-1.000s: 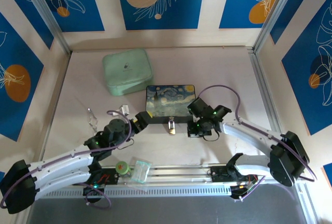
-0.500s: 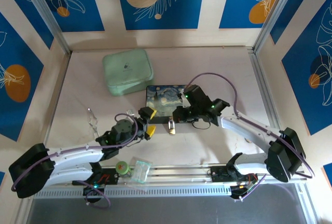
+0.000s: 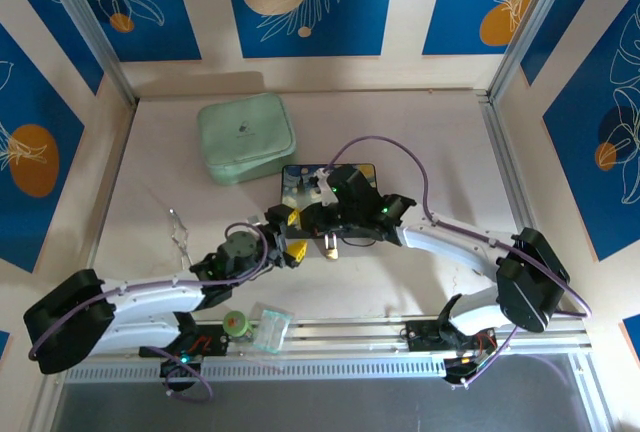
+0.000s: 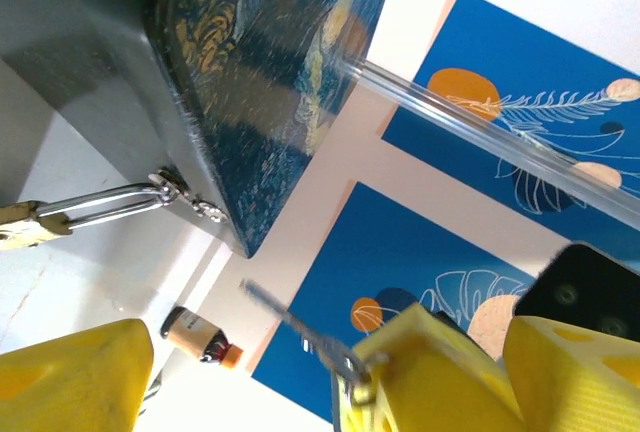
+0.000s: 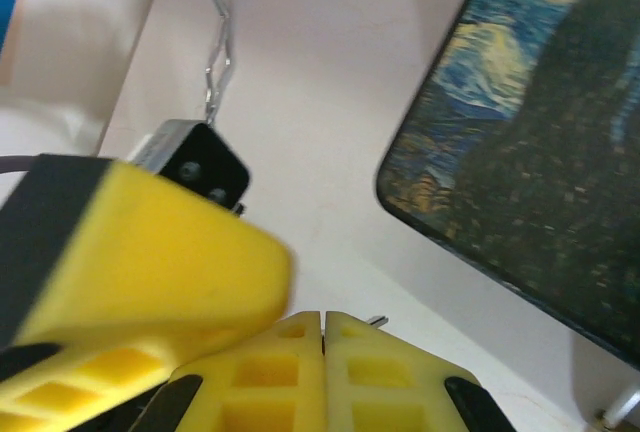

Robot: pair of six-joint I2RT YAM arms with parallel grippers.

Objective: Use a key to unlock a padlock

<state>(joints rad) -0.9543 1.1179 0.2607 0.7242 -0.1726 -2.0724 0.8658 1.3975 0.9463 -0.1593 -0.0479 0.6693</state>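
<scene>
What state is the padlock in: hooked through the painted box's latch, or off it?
Hooked on: the shackle of the padlock passes through the latch on the box.

The padlock, small with a brass-gold body, lies flat on the bench near its middle, just off the near side of the box. Its silvery shackle is threaded through the box's latch, and both legs run back to the body, which points toward the bench's near edge. The key, thin and silvery, is up off the bench, pinched in the closed right hand with its blade sticking out, near the padlock but apart from it
</scene>
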